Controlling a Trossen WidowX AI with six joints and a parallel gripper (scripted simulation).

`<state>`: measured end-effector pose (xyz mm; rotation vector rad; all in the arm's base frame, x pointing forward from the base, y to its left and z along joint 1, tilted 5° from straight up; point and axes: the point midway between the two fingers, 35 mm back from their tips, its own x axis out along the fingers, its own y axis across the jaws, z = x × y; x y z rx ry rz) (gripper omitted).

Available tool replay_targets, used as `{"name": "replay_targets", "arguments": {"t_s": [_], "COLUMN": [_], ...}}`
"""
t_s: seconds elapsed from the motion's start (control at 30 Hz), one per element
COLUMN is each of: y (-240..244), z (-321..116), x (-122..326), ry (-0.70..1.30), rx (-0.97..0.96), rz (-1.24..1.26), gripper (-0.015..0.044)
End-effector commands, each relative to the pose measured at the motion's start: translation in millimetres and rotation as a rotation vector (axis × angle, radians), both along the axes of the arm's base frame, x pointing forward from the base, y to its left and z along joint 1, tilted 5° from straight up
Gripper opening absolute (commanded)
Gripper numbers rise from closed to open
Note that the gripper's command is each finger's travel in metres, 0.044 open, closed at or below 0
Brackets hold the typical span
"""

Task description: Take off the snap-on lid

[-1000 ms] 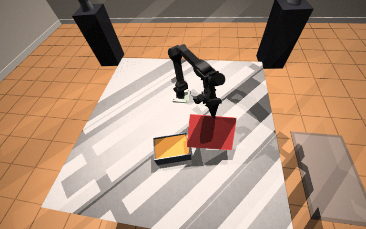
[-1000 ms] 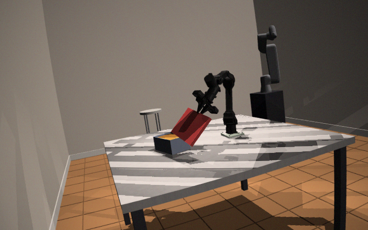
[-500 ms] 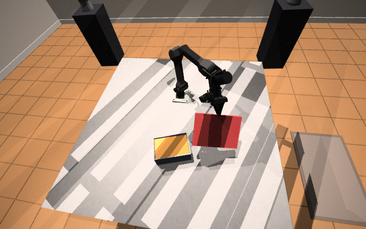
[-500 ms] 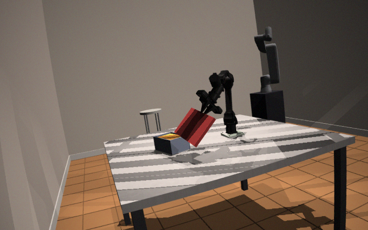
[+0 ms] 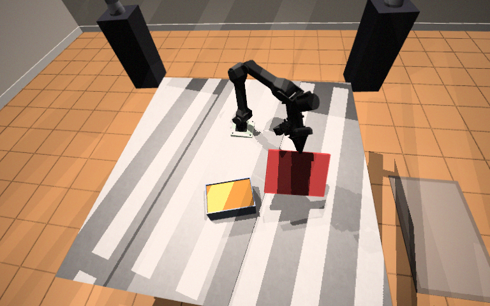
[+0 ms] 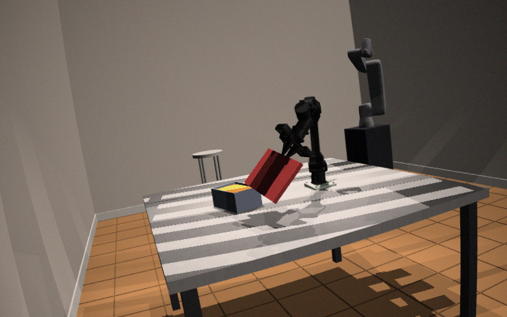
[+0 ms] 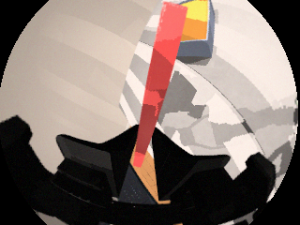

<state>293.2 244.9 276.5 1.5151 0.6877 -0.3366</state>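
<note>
The red lid (image 5: 318, 176) (image 6: 288, 181) (image 7: 158, 77) hangs in the air, steeply tilted, to the right of the box in the top view. My gripper (image 5: 300, 151) (image 6: 286, 154) (image 7: 145, 129) is shut on one edge of the lid, and the lid's far edge slants down away from the fingers. The storage box (image 5: 231, 212) (image 6: 248, 201) (image 7: 197, 50) stands upright and open on the table, dark blue-grey outside with a yellow and orange inside. In the exterior view the lid overlaps the box's right-hand corner, but the top view shows them apart.
The table (image 5: 194, 248) (image 6: 209, 239) carries striped light and shadow, with the lid's shadow just below it. The arm's base plate (image 5: 236, 134) (image 6: 333, 184) is fixed behind the box and lid. Dark pedestals (image 5: 133, 46) (image 5: 383, 43) and a stool (image 6: 207, 153) stand off the table.
</note>
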Motion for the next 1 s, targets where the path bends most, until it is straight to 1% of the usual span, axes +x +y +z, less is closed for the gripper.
{"name": "replay_targets", "arguments": {"t_s": [0.0, 0.97], "y": [2, 3], "z": [7, -21], "x": [0, 0], "ry": [-0.014, -0.014], "rx": [0.012, 0.012], "rz": [-0.009, -0.009], "gripper": [0.0000, 0.0000]}}
